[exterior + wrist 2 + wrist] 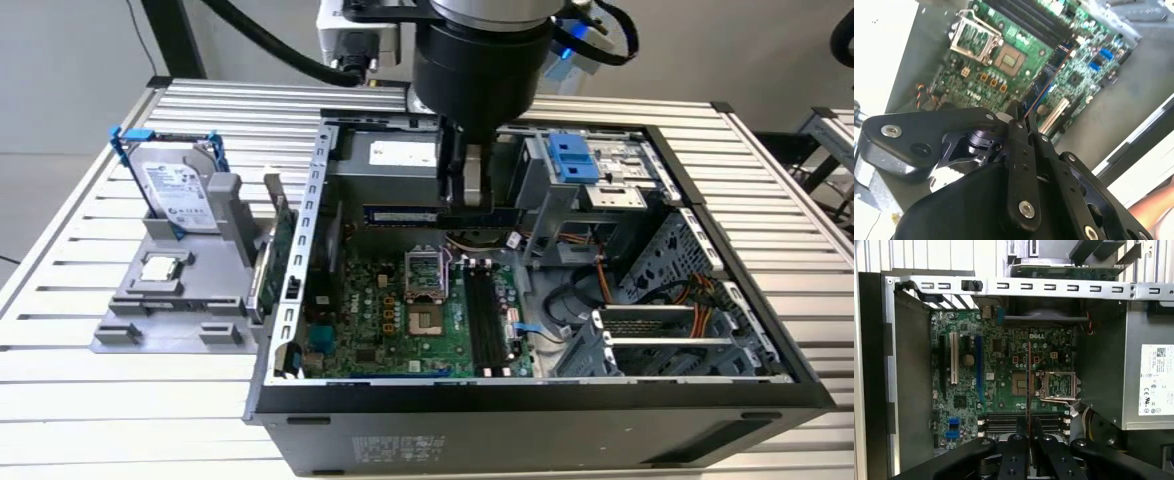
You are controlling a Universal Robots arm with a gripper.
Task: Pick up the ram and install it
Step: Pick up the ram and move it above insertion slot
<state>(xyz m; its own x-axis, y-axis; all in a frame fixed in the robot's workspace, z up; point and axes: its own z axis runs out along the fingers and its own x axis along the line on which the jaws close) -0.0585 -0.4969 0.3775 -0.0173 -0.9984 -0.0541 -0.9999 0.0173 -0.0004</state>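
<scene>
- Exterior view, surface: one desk [80,200] of silver aluminium slats, with a pale wall and a black upright post behind it.
- One black computer case [534,420] lies on its side on the desk, with its open side facing up.
- One green motherboard [387,320] lies on the case floor. In the first wrist view it carries one CPU socket [1059,387] with a metal frame, one white slot [954,357] and one long blue slot [979,367].
- Long dark memory slots [483,320] run side by side, just beside the socket.
- One grey power supply [394,155] sits at the far end of the case.
- One ram [400,214] is held level in the air above the motherboard, just in front of the power supply and apart from the slots. It appears edge-on in both wrist views [1028,380] [1046,80].
- One pincer [461,208] is closed narrow on the ram's long edge, near its middle.
- One grey holder [174,330] stands on the desk at the exterior view's left of the case. It carries:
  - one silver hard drive [174,185], upright in a blue frame;
  - one green card [280,250] on edge, just beside the case wall;
  - one small silver chip [160,268].
</scene>
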